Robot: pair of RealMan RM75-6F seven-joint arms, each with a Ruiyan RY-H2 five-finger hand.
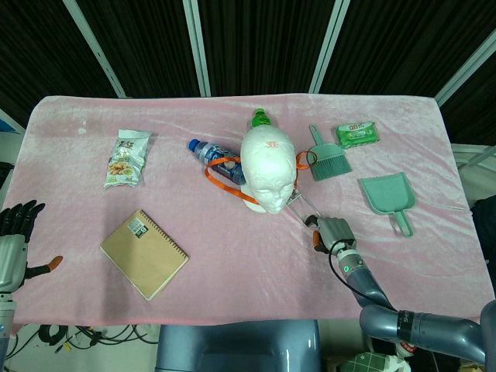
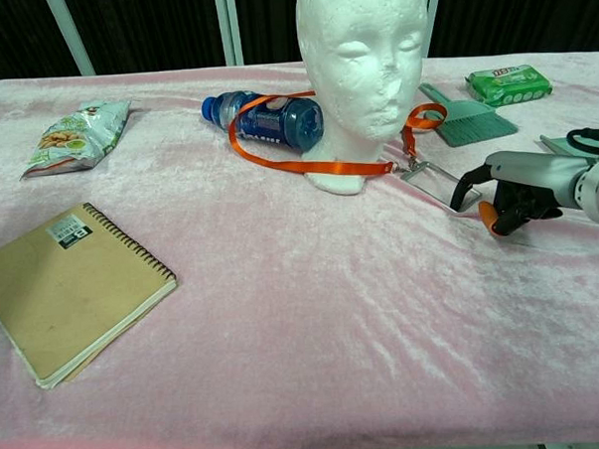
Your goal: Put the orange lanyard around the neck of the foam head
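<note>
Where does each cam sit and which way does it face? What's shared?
Head view: high over the near table edge, looking steeply down on the pink cloth; shows the left hand at bottom left and the right hand.
Chest view: low at the near edge, looking across at the foam head's face; shows only the right hand.
Shared: foam head, orange lanyard, blue bottle, notebook, right hand.

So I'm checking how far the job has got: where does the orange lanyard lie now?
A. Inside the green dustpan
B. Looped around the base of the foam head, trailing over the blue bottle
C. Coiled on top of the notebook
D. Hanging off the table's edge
B: the orange lanyard runs round the base of the foam head, over the blue bottle, with its clip end near the right hand.
</note>
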